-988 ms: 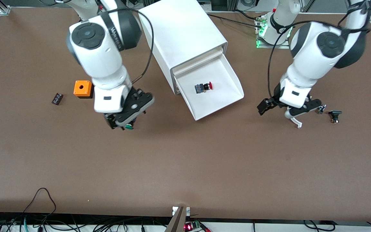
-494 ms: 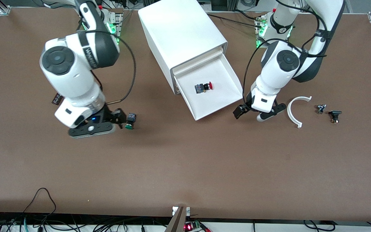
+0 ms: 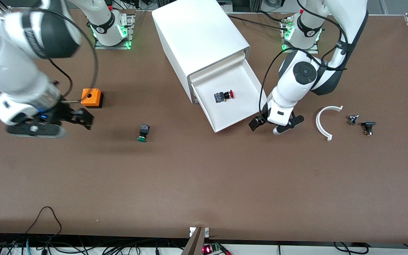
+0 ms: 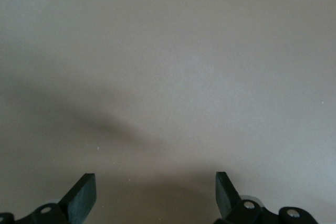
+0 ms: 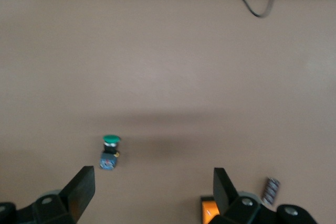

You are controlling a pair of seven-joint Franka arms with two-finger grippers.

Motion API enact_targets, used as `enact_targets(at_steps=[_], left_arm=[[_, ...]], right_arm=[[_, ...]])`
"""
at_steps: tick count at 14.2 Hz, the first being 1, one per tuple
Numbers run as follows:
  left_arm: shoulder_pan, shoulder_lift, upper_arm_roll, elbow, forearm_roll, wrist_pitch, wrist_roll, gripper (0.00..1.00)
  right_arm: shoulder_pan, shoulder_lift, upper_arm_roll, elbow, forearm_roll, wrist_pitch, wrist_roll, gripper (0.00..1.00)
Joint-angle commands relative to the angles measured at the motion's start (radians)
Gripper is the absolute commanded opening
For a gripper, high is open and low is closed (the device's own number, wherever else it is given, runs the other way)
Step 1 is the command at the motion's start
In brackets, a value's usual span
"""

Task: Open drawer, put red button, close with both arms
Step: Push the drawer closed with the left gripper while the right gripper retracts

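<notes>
On the open drawer (image 3: 241,117) lies the red button (image 3: 224,95); both grippers' fingers (image 4: 84,195) (image 5: 81,190) spread, empty.

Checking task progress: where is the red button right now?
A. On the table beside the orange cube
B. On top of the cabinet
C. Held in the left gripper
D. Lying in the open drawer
D: the red button lies on the floor of the pulled-out drawer, and neither gripper holds anything.

table (image 3: 204,184) | cabinet (image 3: 197,39) | orange cube (image 3: 91,97) | green button (image 3: 142,132) | white arc (image 3: 322,124)
</notes>
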Motion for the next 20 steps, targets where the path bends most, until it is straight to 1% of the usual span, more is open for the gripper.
enact_targets(at_steps=[1, 2, 3, 4, 6, 8, 10, 12, 15, 19, 20], left_arm=[[-0.022, 0.012, 0.005, 0.003, -0.005, 0.010, -0.012, 1.00], [-0.022, 0.012, 0.005, -0.010, -0.005, 0.010, -0.011, 1.00], [-0.023, 0.012, 0.005, -0.017, -0.005, 0.010, -0.009, 1.00], [-0.034, 0.012, 0.003, -0.027, -0.005, 0.010, -0.009, 1.00], [-0.042, 0.012, 0.002, -0.035, -0.009, 0.010, -0.009, 1.00], [-0.042, 0.001, -0.018, -0.063, -0.017, 0.007, -0.009, 1.00], [-0.042, -0.009, -0.041, -0.078, -0.017, -0.004, -0.002, 1.00], [-0.040, -0.026, -0.093, -0.109, -0.017, -0.019, 0.003, 1.00], [-0.040, -0.034, -0.141, -0.115, -0.017, -0.033, 0.001, 1.00], [-0.040, -0.048, -0.227, -0.130, -0.017, -0.058, 0.003, 1.00], [-0.040, -0.048, -0.231, -0.141, -0.017, -0.065, 0.003, 1.00]], right_arm=[[-0.072, -0.065, 0.038, -0.045, 0.004, -0.062, 0.024, 1.00], [-0.077, -0.063, 0.038, -0.040, -0.001, -0.108, 0.027, 1.00], [-0.077, -0.066, 0.018, -0.037, -0.002, -0.157, 0.009, 1.00], [-0.077, -0.071, -0.002, -0.036, -0.004, -0.177, -0.017, 1.00], [-0.078, -0.096, -0.017, -0.039, -0.004, -0.176, -0.082, 1.00], [-0.078, -0.137, -0.075, -0.042, 0.005, -0.174, -0.173, 1.00], [-0.077, -0.184, -0.114, -0.077, 0.007, -0.165, -0.212, 1.00], [-0.077, -0.200, -0.126, -0.076, 0.025, -0.176, -0.214, 1.00], [-0.075, -0.203, -0.122, -0.049, 0.027, -0.179, -0.194, 1.00], [-0.075, -0.205, -0.125, -0.062, 0.028, -0.182, -0.195, 1.00], [-0.077, -0.208, -0.126, -0.072, 0.030, -0.182, -0.211, 1.00]])
